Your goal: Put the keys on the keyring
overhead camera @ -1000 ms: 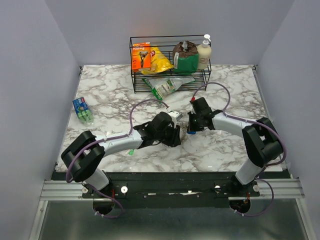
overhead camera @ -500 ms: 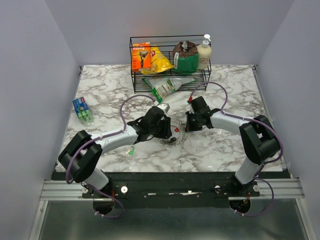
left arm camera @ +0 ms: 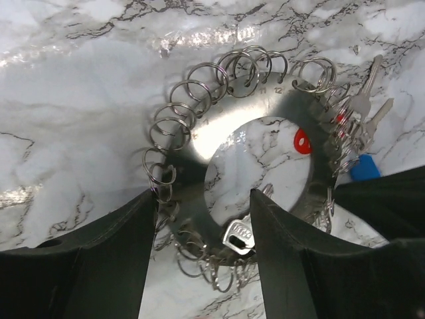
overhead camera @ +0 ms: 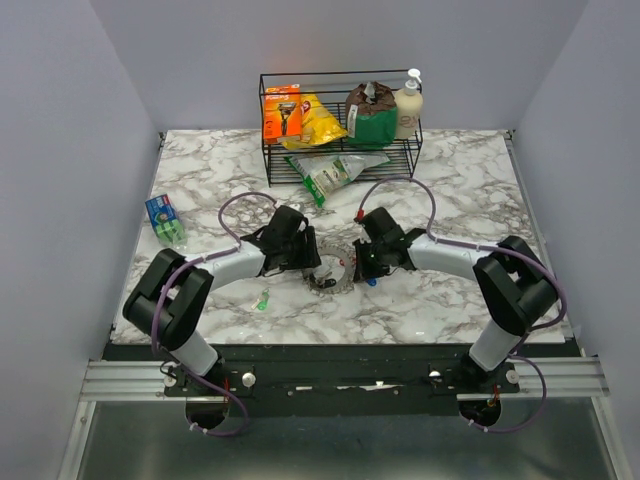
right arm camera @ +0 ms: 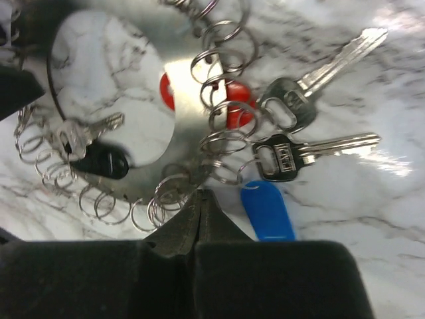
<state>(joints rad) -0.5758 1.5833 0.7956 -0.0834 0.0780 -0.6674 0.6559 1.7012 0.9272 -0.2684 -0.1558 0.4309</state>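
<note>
The keyring [left arm camera: 199, 143] is a flat silver ring fringed with many small split rings, lying on the marble; it also shows in the top view [overhead camera: 330, 272] and the right wrist view [right arm camera: 189, 76]. My left gripper [left arm camera: 202, 256] is open and straddles its near rim, with a silver key [left arm camera: 239, 236] between the fingers. My right gripper [right arm camera: 199, 196] is shut, its tips against the ring's fringe. Two silver keys [right arm camera: 312, 153] and a blue-headed key [right arm camera: 267, 209] hang there. A green-headed key [overhead camera: 262, 299] lies loose on the table.
A black wire basket [overhead camera: 340, 160] with packets and a bottle stands at the back. A green-and-white pouch [overhead camera: 335, 170] lies in front of it. A blue-green packet [overhead camera: 165, 222] lies at the left. A black-headed key [right arm camera: 99, 161] sits on the ring.
Both arms have swung left. The left gripper has drawn back to the ring's left side, uncovering the ring. The right gripper has followed to the ring's right rim.
</note>
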